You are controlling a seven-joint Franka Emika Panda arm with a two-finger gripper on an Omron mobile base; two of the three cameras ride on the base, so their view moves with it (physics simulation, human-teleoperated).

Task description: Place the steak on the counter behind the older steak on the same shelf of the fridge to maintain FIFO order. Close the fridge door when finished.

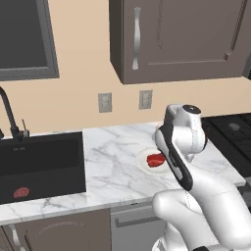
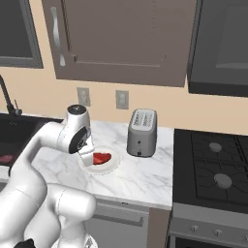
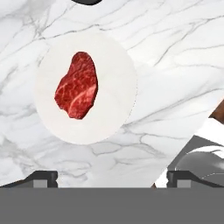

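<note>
The steak [image 3: 77, 85] is a red marbled cut lying on a round white plate [image 3: 113, 83] on the white marble counter [image 3: 175, 65]. It also appears on the plate from both base cameras, steak [image 1: 156, 160] and steak [image 2: 101, 158]. My gripper [image 3: 111, 178] hangs above the plate, a little to one side of the meat, open wide with nothing between its fingertips [image 3: 41, 177]. In the right base view the gripper [image 2: 87, 159] hovers just left of the steak. The fridge and its shelf are out of view.
A silver toaster [image 2: 142, 132] stands right of the plate, with the black stovetop [image 2: 215, 164] beyond it. To the left lies a black sink [image 1: 39, 164] with a faucet [image 1: 10, 115] and a red item [image 1: 20, 192] inside. Wall cabinets [image 1: 176, 39] hang overhead.
</note>
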